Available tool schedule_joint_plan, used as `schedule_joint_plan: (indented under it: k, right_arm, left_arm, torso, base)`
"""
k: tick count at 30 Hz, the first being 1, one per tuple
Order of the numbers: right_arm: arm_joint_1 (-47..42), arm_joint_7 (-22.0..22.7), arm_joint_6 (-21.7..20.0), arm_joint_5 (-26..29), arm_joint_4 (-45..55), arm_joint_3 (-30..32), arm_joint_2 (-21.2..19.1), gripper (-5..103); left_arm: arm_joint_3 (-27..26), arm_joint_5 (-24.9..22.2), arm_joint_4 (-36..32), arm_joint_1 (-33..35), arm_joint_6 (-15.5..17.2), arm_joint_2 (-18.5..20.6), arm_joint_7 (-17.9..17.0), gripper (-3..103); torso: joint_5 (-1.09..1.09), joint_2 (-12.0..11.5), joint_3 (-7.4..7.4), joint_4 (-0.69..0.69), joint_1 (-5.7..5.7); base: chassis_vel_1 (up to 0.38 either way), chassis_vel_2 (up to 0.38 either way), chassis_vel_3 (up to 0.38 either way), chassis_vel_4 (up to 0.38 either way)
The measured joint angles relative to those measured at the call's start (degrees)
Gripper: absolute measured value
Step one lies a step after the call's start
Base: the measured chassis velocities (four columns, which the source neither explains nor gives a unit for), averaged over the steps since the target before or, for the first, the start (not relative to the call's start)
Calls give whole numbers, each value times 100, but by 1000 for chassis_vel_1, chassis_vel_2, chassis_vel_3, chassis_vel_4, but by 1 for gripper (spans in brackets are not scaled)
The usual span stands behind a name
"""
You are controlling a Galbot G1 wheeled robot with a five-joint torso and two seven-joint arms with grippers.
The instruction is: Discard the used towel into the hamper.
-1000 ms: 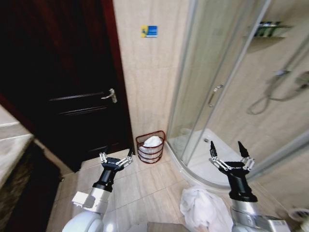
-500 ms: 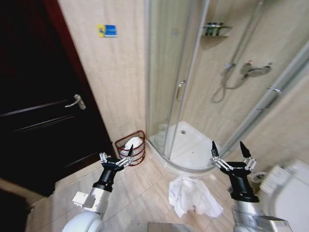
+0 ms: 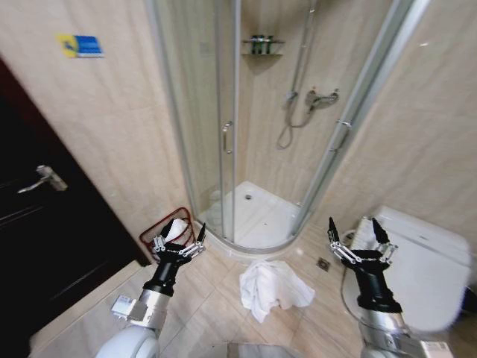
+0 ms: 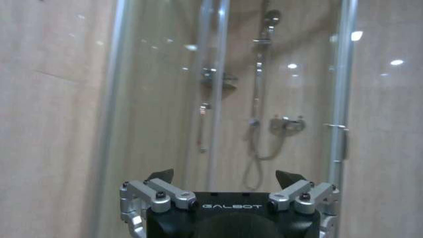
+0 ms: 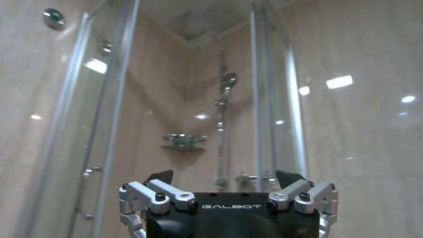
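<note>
Two grippers hover with jaws apart and empty: the left gripper (image 3: 179, 242) just in front of the hamper (image 3: 153, 236), the right gripper (image 3: 359, 237) before the toilet (image 3: 417, 272). Between them, the crumpled white towel (image 3: 272, 287) lies on the floor, below both grippers, with no clear long axis, beside the shower tray (image 3: 253, 216).

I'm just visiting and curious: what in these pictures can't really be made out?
- The hamper: in the head view the left gripper covers its front and contents.
- The white towel on the floor: crumpled, so its underside is hidden.
- The toilet: partly behind the right gripper.
</note>
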Motion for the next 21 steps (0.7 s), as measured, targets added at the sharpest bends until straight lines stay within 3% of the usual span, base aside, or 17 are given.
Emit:
schedule_joint_plan:
  k: [21]
  right_arm:
    - [3,0,60,14,-40,23,19,100]
  left_arm:
    - [0,0,0,0,0,0,0,100]
  torso:
    - [1,0,0,-1,0]
  base:
    - [-124,-124,-127,-129]
